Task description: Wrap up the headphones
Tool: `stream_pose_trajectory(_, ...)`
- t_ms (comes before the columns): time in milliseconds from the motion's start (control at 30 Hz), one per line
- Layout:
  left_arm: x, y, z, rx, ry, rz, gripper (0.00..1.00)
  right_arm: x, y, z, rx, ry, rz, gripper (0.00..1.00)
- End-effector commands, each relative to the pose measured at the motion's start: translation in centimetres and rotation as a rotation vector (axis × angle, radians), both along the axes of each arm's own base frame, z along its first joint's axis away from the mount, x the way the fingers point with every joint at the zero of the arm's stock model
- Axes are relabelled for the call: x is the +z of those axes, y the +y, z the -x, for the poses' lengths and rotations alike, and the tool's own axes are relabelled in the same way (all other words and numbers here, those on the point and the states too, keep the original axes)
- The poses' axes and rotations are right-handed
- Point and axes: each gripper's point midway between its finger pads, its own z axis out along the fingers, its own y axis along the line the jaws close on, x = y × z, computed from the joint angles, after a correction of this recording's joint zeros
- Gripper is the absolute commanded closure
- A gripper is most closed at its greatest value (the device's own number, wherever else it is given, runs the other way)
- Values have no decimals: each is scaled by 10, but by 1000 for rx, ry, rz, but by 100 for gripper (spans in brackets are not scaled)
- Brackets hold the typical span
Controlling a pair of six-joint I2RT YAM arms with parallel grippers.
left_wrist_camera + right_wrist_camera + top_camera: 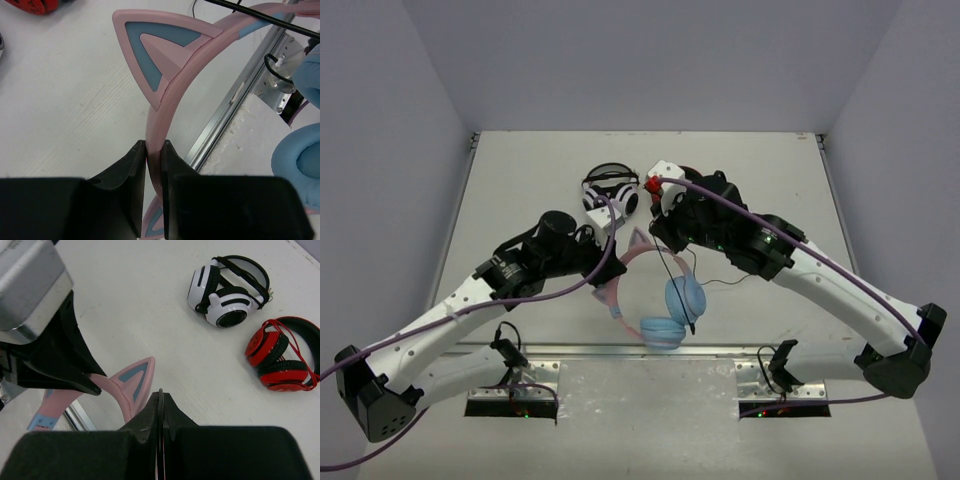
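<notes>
The headphones [665, 300] hang lifted near the table's front edge, with a pink cat-eared headband [165, 95], light blue ear cups [685, 297] and a thin black cable [677, 285]. My left gripper [153, 145] is shut on the headband just below one cat ear [160, 50]; from above, this gripper [603, 262] sits on the band's left side. My right gripper [160, 394] is shut on the cable, which shows as a thin black edge between the jaws. Seen from above, the right gripper [663, 238] is over the band's top, and the cable drops from it past the ear cups.
White-and-black headphones [610, 190] lie at the back of the table. Red-and-black headphones [282, 357] lie beside them, mostly hidden under the right arm in the top view. A metal rail [570, 350] runs along the table's near edge.
</notes>
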Motion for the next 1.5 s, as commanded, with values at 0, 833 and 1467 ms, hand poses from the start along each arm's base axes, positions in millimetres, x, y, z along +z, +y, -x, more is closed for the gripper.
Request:
stream_pose_trajectory(0,42,-22,19,-144,-70,156,100,13,-12,-28,-171,-74,-39,99)
stream_pose_trajectory(833,87,-7,30,-127,-227,268,100,-16,-41,-30,-305,-87,-106,90)
stream_pose_trajectory(1467,162,20,44,10,-284,479,100,-13,-45,-1,-81,-107,-232,99)
